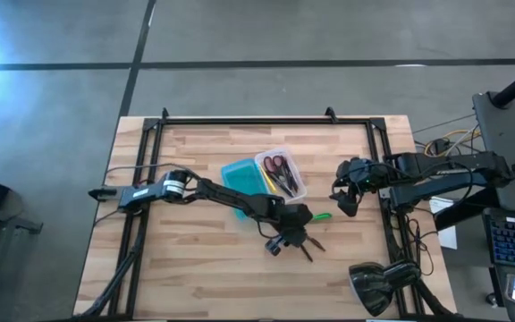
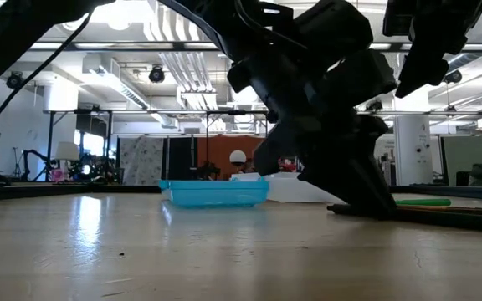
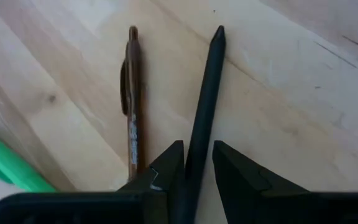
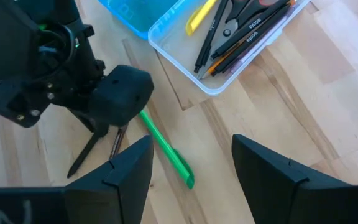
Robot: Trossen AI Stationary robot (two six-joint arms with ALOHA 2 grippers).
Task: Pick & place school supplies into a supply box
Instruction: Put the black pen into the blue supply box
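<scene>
I find the left end effector [image 3: 191, 165] straddling a slim black pen [image 3: 205, 93] flat on the wood-grain surface [image 3: 291, 93] beside a brown pen [image 3: 132, 106]; right end effector [image 4: 191, 163] spread, box [image 1: 280, 174] nearby.

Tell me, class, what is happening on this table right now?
The left gripper is down on the wooden table, its fingers part open around a black pen, with a brown pen and green pen lying nearby. The clear tray of the supply box already holds scissors and several pens. The right gripper hovers open beside it.
</scene>
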